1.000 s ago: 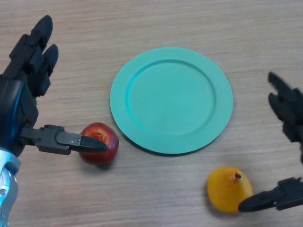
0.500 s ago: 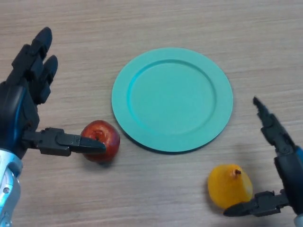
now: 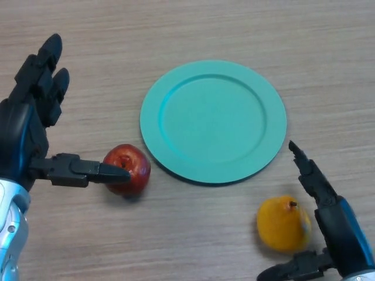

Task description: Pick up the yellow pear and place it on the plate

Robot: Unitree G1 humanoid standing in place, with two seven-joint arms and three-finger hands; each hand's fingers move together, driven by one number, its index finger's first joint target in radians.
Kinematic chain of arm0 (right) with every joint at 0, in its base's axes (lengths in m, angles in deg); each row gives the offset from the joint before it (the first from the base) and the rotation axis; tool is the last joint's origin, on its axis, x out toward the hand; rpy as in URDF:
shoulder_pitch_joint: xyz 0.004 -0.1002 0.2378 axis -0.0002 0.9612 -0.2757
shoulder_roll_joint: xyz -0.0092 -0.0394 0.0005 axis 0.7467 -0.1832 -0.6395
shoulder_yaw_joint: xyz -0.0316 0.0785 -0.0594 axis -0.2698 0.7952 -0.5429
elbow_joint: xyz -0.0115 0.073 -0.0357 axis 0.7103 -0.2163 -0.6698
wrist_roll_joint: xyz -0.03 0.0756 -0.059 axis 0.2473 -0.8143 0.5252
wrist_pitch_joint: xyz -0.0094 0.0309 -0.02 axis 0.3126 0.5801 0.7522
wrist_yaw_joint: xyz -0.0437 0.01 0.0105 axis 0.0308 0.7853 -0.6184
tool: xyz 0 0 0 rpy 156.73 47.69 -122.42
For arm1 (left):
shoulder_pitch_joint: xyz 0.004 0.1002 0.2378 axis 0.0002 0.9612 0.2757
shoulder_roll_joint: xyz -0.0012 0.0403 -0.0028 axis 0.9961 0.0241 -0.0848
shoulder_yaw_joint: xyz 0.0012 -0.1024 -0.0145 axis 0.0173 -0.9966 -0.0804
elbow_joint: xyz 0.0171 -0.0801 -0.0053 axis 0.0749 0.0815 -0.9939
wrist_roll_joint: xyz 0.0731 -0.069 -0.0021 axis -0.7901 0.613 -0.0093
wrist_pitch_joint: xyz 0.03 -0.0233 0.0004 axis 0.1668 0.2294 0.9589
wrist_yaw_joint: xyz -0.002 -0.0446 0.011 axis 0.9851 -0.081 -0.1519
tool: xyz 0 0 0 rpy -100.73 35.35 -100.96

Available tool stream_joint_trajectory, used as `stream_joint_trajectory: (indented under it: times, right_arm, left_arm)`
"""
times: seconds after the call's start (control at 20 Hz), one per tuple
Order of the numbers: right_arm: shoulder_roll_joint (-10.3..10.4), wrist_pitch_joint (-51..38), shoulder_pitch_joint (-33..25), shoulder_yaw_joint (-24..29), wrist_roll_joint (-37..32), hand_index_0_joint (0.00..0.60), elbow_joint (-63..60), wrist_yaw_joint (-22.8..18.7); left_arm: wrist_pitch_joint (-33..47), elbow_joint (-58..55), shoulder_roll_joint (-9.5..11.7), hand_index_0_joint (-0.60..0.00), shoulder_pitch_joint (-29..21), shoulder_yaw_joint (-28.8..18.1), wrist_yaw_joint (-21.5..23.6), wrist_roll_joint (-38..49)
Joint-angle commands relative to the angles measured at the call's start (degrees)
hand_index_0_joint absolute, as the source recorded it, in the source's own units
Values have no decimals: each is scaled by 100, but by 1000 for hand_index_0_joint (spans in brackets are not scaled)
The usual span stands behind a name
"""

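Observation:
The yellow pear [image 3: 283, 223] lies on the wooden table near the front right, stem up. The teal plate [image 3: 213, 121] sits empty at the middle of the table, beyond the pear. My right hand [image 3: 337, 234] is open just right of the pear, fingers stretched toward the plate's near right rim and thumb below the pear, not closed on it. My left hand [image 3: 29, 126] is open at the left, fingers pointing away and thumb reaching right over a red apple [image 3: 127, 170].
The red apple lies close to the plate's front left rim. The wooden table [image 3: 193, 29] stretches bare behind the plate.
My right hand has moved left and toward me, coming close beside the pear with its thumb under it. The left hand has stayed nearly still.

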Motion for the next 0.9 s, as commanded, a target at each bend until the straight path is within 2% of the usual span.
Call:
stream_joint_trajectory:
  times: [0.05,0.1,0.15,0.25,0.3,0.35,0.4,0.45,0.5,0.55,0.65,0.7,0.85,0.9]
  right_arm:
    - [-50,-469,-92,103,-422,150,218,-303]
    - [-48,-415,-84,82,-458,250,211,-307]
    - [-46,-191,-61,60,-518,400,223,-312]
    - [-55,236,-34,102,-686,600,345,-300]
    - [-51,233,-43,115,-712,600,336,-297]
    - [-45,254,-46,130,-755,600,368,-327]
    - [-45,257,-45,131,-758,600,377,-327]
    - [-44,312,-41,138,-778,600,453,-305]
    - [-45,381,-40,146,-800,600,539,-280]
    - [-45,548,-60,162,-853,600,732,-216]
    - [-63,1030,-268,223,-852,600,1405,10]
    - [-73,1114,-380,245,-793,600,1597,87]
    - [-44,1215,-1025,265,-816,600,1729,460]
    - [-44,1183,-1101,262,-804,600,1691,477]
  left_arm:
    - [961,-235,233,0,-225,-253,118,-88]
    - [966,-233,233,0,-220,-252,117,-88]
    - [972,-222,233,0,-216,-253,117,-85]
    - [982,-207,235,0,-199,-273,139,-74]
    - [980,-202,237,0,-198,-277,140,-70]
    - [994,-214,225,-50,-158,-269,150,-93]
    - [999,-215,222,-150,-155,-269,153,-94]
    - [1008,-227,216,-300,-148,-266,170,-105]
    - [1017,-240,211,-401,-142,-264,186,-119]
    - [1031,-266,205,-251,-129,-268,198,-132]
    - [1138,-366,173,-28,-55,-291,243,-130]
    - [1165,-406,163,0,-24,-299,252,-112]
    - [932,-593,188,0,6,-348,215,-43]
    - [919,-604,185,-150,11,-351,212,-38]
